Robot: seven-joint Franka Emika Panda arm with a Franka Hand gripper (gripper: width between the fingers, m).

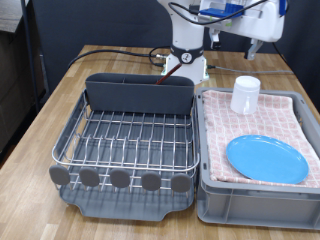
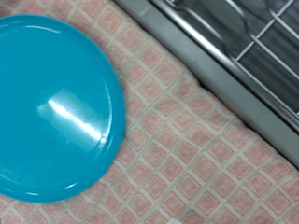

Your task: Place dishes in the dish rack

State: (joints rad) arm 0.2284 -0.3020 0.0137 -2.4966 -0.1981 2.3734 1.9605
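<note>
The arm (image 1: 215, 20) reaches across the exterior view's top; its gripper is wide open. The dish rack (image 1: 125, 135) holds no dishes. In the grey bin (image 1: 210, 195), on the pink checked towel (image 1: 280, 118), lie the light-blue plate (image 1: 266, 158) and the white cup (image 1: 245, 94).
</note>
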